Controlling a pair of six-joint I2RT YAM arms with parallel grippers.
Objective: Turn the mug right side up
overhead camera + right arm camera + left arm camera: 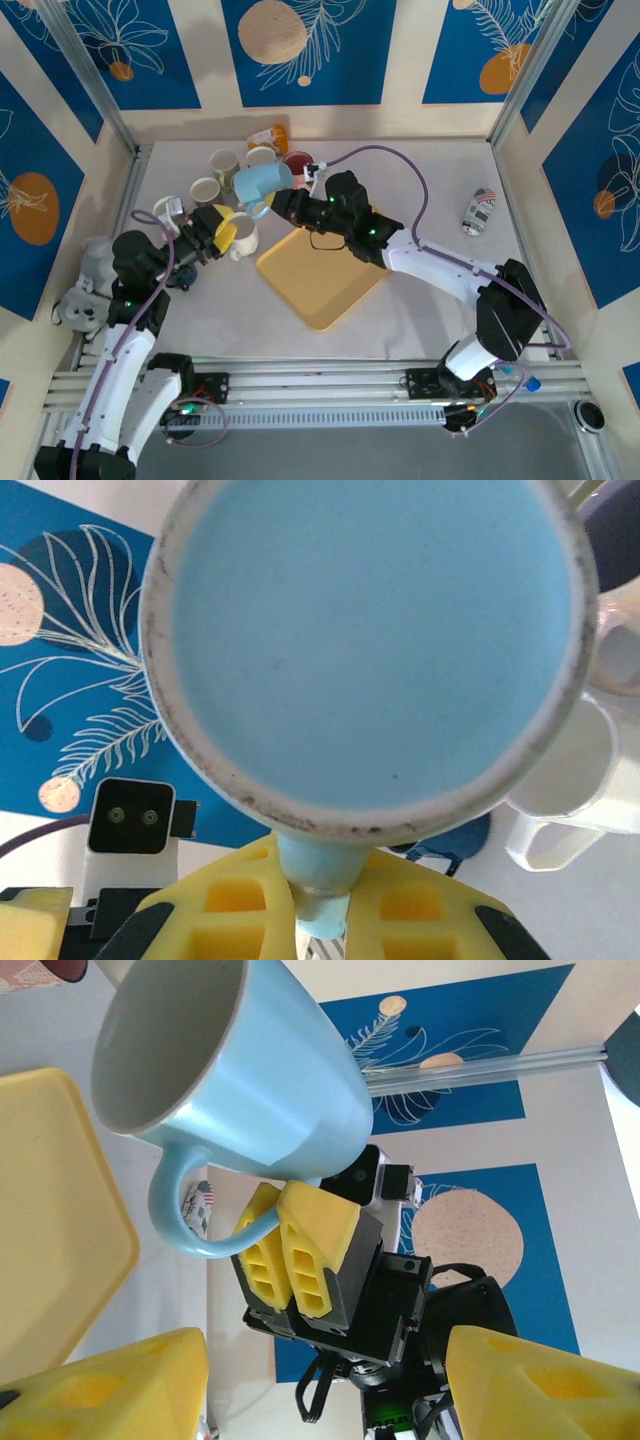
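The light blue mug (262, 183) hangs tilted on its side above the table's back left, its mouth turned toward the left arm. My right gripper (279, 206) is shut on its handle. In the right wrist view the mug's flat base (375, 640) faces the camera and the handle (322, 900) is pinched by my right gripper (318, 915). The left wrist view shows the mug's white inside (165, 1045) and the right gripper's yellow fingers (300, 1250) clamped on the handle. My left gripper (222, 230) (325, 1400) stands open just below and left of the mug, touching nothing.
A yellow tray (320, 275) lies in the middle under the right arm. Several mugs (225, 162) stand at the back left, and a white mug (243, 238) (560, 790) sits by the left gripper. A can (480, 210) lies at the right; plush toys (88, 290) sit at the left edge.
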